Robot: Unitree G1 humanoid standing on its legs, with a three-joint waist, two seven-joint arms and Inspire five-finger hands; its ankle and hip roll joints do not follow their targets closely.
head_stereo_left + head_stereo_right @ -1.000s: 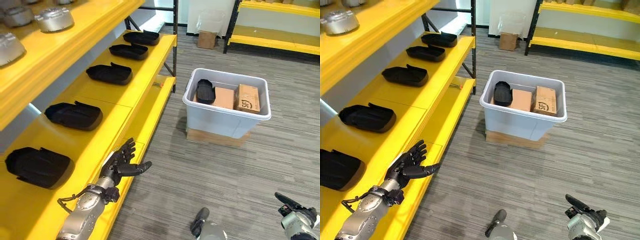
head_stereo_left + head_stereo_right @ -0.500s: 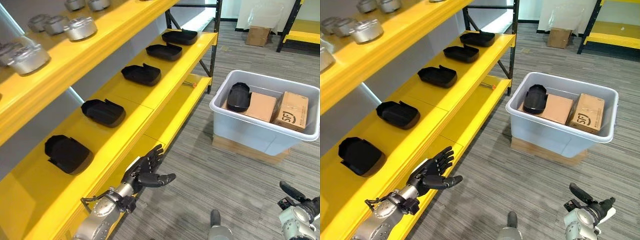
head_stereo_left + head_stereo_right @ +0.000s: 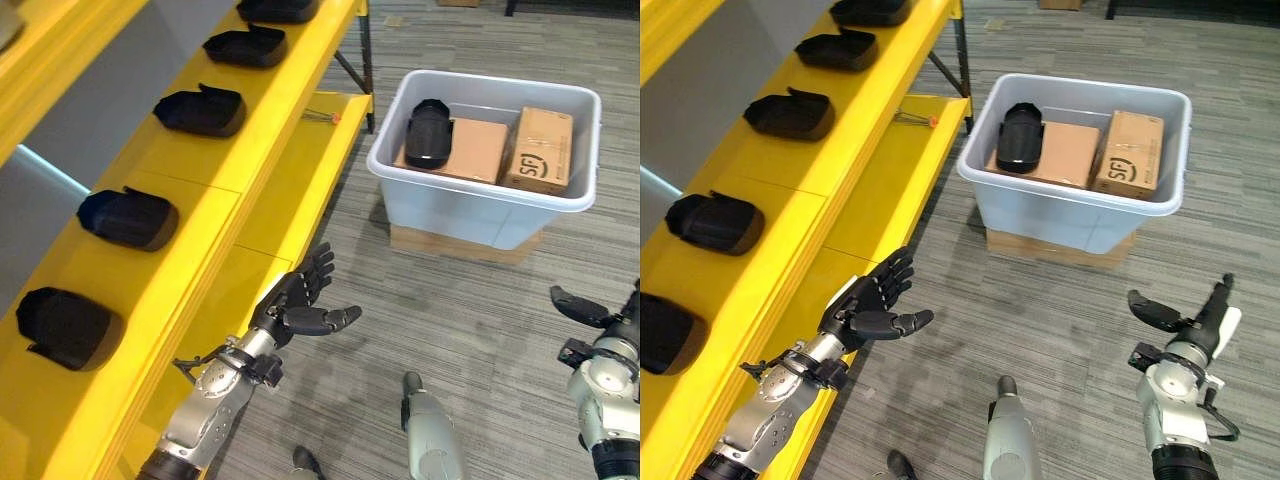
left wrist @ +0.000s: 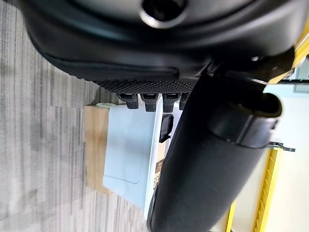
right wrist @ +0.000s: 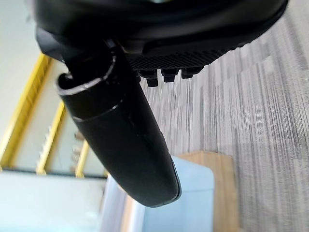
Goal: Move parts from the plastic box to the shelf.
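The floor is grey carpet with thin stripes (image 3: 480,330), and it covers the middle and right of the frame. A long yellow metal shelf (image 3: 210,200) runs up the left side. On its middle board five black plastic shell parts lie in a row, well apart from each other; the nearest one (image 3: 62,326) is at the lower left, the next (image 3: 128,218) is above it, and a third (image 3: 200,112) is further up. A lower yellow board sits beside the carpet.

In the upper right stands a pale grey plastic box (image 3: 470,205) on a flat brown cardboard base (image 3: 450,245). Inside the box one more black shell part (image 3: 428,133) leans on a flat brown cardboard box (image 3: 468,150), and a second brown cardboard box (image 3: 540,150) stands next to it.

The left hand (image 3: 295,308) is at the lower middle, just beside the low shelf edge, with its fingers spread out straight and nothing in it. The right hand (image 3: 1160,312) is at the lower right over the carpet; it looks loose and empty, though little of it shows.
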